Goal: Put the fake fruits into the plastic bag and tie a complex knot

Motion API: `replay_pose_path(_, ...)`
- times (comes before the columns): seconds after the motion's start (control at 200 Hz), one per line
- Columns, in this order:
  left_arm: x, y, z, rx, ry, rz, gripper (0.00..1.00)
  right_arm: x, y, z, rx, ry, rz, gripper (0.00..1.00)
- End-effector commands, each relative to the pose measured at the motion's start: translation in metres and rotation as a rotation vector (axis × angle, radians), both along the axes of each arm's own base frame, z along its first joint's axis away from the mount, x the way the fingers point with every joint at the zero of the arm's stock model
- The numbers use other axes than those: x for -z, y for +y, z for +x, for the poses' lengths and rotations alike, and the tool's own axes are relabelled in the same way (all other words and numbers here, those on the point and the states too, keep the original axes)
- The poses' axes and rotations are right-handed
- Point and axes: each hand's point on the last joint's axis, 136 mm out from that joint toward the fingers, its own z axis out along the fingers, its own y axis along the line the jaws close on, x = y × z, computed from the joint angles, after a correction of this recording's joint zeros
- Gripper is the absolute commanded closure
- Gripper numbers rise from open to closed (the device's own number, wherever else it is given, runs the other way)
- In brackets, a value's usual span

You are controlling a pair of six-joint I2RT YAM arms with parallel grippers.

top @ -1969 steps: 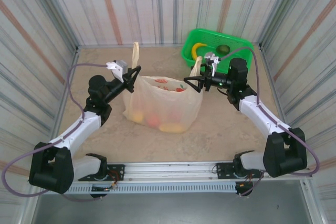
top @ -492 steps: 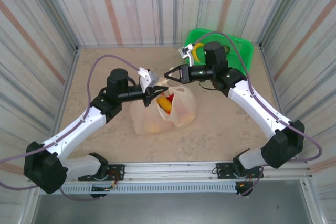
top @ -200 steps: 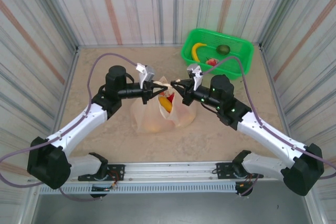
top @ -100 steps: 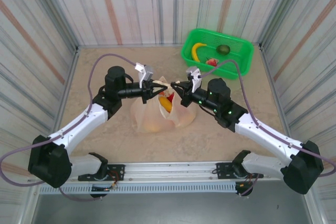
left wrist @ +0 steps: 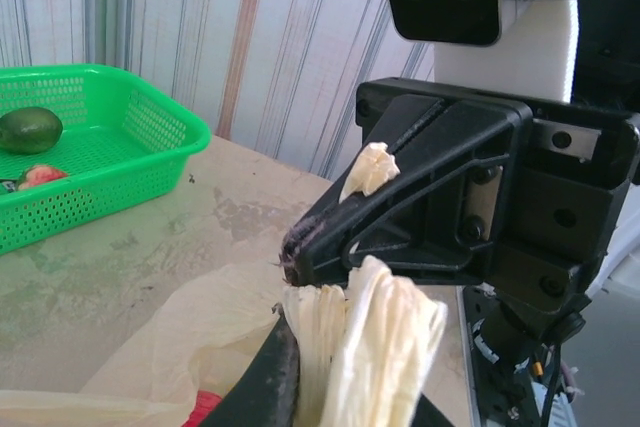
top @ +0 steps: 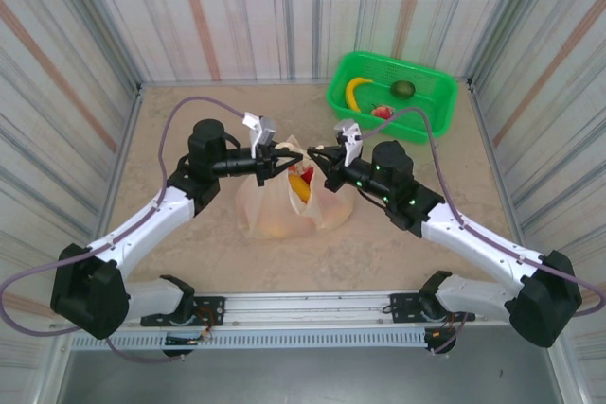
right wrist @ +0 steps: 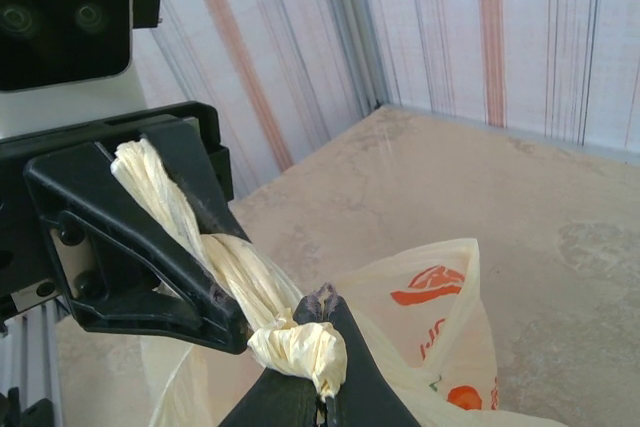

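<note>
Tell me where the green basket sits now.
Top view: the green basket sits in the far right corner, beyond the right gripper.

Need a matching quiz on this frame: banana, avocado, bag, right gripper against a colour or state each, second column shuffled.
1 banana
2 avocado
3 bag
4 right gripper

a shut on a twisted handle
b dark green
c pale, see-through, fruit inside
d yellow, curved

Pairs: 1-d, 2-b, 3-c, 4-a
</note>
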Motion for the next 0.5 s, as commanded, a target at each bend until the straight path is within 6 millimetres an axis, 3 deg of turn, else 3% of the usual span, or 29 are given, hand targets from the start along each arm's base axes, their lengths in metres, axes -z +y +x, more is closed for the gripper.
replay_pose_path(0.0,-0.006,0.001,0.005,-0.005,-0.003,-0.024,0.83,0.004,0.005,-0.005,-0.006,-0.023,-0.019,1.00)
replay_pose_path(0.301,-0.001,-0.001,0.014,-0.028,0.059,-0.013,0.78,-0.001,0.015,-0.013,-0.033,-0.054,0.003,1.00)
replay_pose_path(0.496,-0.002,0.004,0.019,-0.059,0.087,-0.032,0.76,0.001,0.011,-0.013,0.004,-0.062,0.023,1.00)
